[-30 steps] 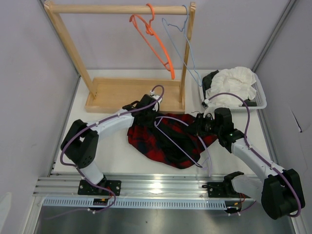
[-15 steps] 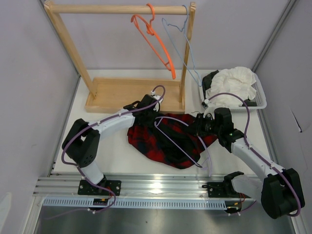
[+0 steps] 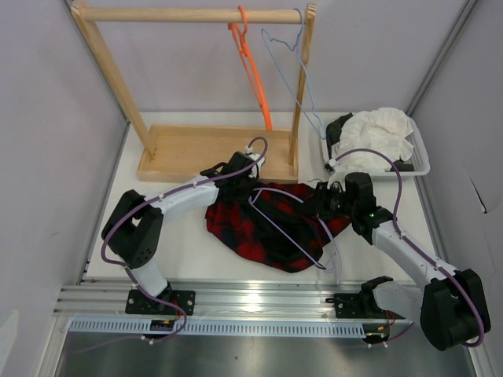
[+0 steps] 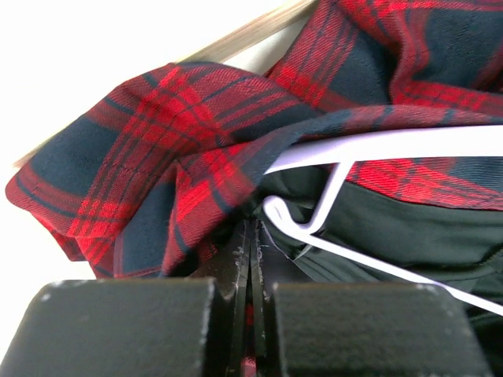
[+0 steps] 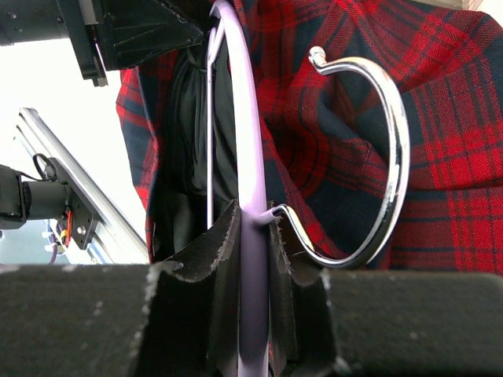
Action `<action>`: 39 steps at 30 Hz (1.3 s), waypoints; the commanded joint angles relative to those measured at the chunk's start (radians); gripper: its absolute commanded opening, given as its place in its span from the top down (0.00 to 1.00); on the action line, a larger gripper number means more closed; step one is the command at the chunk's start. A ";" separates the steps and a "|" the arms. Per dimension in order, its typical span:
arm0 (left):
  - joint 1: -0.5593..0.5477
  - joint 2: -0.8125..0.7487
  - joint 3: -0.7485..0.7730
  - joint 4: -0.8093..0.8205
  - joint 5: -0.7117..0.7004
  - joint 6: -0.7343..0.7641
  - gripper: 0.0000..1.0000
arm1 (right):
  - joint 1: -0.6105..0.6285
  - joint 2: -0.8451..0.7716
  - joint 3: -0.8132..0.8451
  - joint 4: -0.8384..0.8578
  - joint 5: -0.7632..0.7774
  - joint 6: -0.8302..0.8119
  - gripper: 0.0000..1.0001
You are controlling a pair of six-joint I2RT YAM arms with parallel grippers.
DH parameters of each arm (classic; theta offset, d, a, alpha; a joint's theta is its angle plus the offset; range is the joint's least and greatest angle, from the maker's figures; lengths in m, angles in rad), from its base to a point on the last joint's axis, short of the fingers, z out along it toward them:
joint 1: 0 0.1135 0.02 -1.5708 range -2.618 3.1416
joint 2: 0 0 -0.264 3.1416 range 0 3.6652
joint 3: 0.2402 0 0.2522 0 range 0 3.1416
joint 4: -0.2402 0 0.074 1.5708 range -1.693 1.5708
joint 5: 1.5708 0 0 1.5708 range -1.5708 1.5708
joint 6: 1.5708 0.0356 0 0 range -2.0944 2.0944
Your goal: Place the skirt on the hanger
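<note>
The red and black plaid skirt (image 3: 255,228) lies crumpled on the table between the arms. The lavender hanger (image 3: 287,232) lies across it, one arm under a fold of fabric. My left gripper (image 3: 248,180) is at the skirt's far edge, jaws shut with a sliver of plaid fabric (image 4: 181,181) between them (image 4: 251,239); the hanger's wire (image 4: 393,141) runs just ahead. My right gripper (image 3: 319,203) is shut on the hanger (image 5: 250,157) at the base of its chrome hook (image 5: 393,149), over the skirt (image 5: 448,118).
A wooden rack (image 3: 189,14) on a wooden base (image 3: 196,153) stands at the back, with an orange hanger (image 3: 253,71) and a pale blue hanger (image 3: 302,86) on its bar. A white basket (image 3: 420,161) with a white garment (image 3: 377,137) sits at the back right.
The orange hanger on the rack has swung round and now hangs nearly edge-on. Both arms, the skirt and the lavender hanger have hardly moved.
</note>
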 commanded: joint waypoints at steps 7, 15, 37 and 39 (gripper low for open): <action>-0.004 -0.043 0.015 0.055 0.043 0.001 1.00 | 0.016 0.020 0.050 -0.012 -0.026 -0.021 1.00; -0.004 -0.048 0.025 0.066 -0.006 -0.015 1.00 | 0.020 0.021 0.054 -0.022 -0.031 -0.025 1.00; -0.004 -0.045 0.027 -0.015 0.013 0.149 0.75 | 0.022 0.012 0.070 -0.042 0.008 -0.011 1.00; -0.004 -0.031 0.038 -0.026 0.009 0.162 0.72 | 0.023 0.014 0.071 -0.039 0.003 -0.010 1.00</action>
